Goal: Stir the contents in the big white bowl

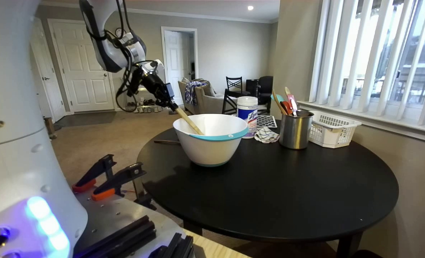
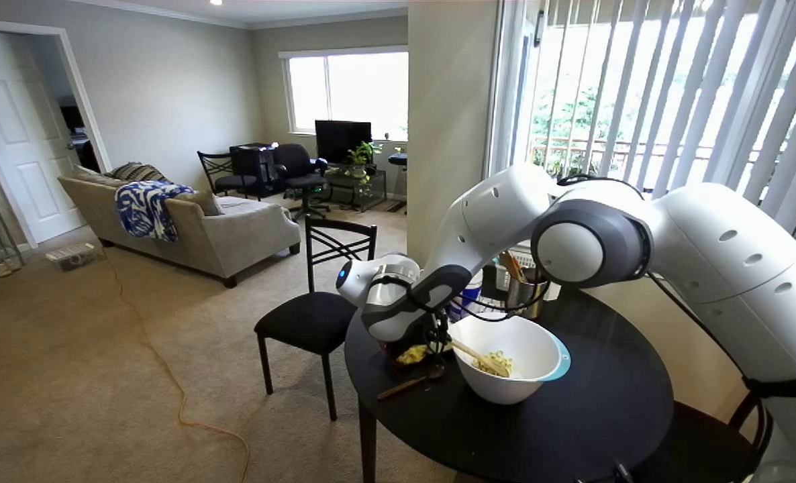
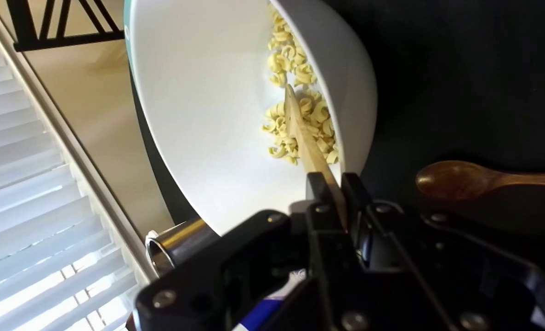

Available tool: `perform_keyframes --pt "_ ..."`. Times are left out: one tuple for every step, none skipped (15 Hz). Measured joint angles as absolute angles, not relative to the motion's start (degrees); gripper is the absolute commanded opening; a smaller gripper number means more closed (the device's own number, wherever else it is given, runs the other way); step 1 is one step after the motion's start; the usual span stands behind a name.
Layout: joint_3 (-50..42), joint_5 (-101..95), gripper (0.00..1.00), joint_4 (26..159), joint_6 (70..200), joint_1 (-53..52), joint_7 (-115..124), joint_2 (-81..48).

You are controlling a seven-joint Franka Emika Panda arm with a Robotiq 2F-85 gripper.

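Observation:
The big white bowl (image 1: 212, 152) with a teal rim stands upright on the round black table. It also shows in an exterior view (image 2: 502, 389) and in the wrist view (image 3: 199, 92). Pale yellow curled pasta (image 3: 318, 110) lies in its bottom, with a gap in it near the spatula tip. My gripper (image 3: 331, 186) is shut on the handle of a wooden spatula (image 3: 307, 142), which slants down over the rim with its blade in the pasta. In an exterior view my gripper (image 1: 174, 104) is above and outside the rim. The handle's end is hidden between the fingers.
A brown wooden spoon (image 3: 456, 180) lies on the table beside the bowl, near a yellow packet (image 2: 411, 354). A wipes canister (image 1: 247, 114), a crumpled cloth (image 1: 266, 135), a metal cup of utensils (image 1: 295, 132) and a white basket (image 1: 332, 130) stand behind. A chair (image 2: 311, 322) is beside the table.

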State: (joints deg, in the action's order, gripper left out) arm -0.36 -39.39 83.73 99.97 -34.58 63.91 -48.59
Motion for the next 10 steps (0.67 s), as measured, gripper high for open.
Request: perform_keyframes --pt "-0.4 -39.4 0.05 83.7 99.9 -34.6 63.9 -48.3" --pt "-0.4 -39.4 0.05 83.7 99.9 -34.6 63.9 -48.1" --pt "-0.3 -39.4 0.05 83.7 99.9 -34.6 63.9 -48.0" --pt "-0.3 -39.4 0.05 83.8 99.9 -34.6 63.9 -48.1" --pt "-0.2 -39.4 0.05 84.0 99.9 -34.6 63.8 -48.1" --pt "-0.2 -39.4 0.05 84.2 99.9 -34.6 63.7 -48.2" --pt "-0.1 -39.4 0.05 84.4 99.9 -34.6 63.7 -48.4" --pt "0.0 -39.4 0.05 84.5 99.9 -34.5 63.6 -48.7" --pt "0.1 -39.4 0.05 84.6 99.9 -34.5 63.6 -49.0" --pt "0.2 -39.4 0.05 84.6 99.9 -34.5 63.6 -49.4"
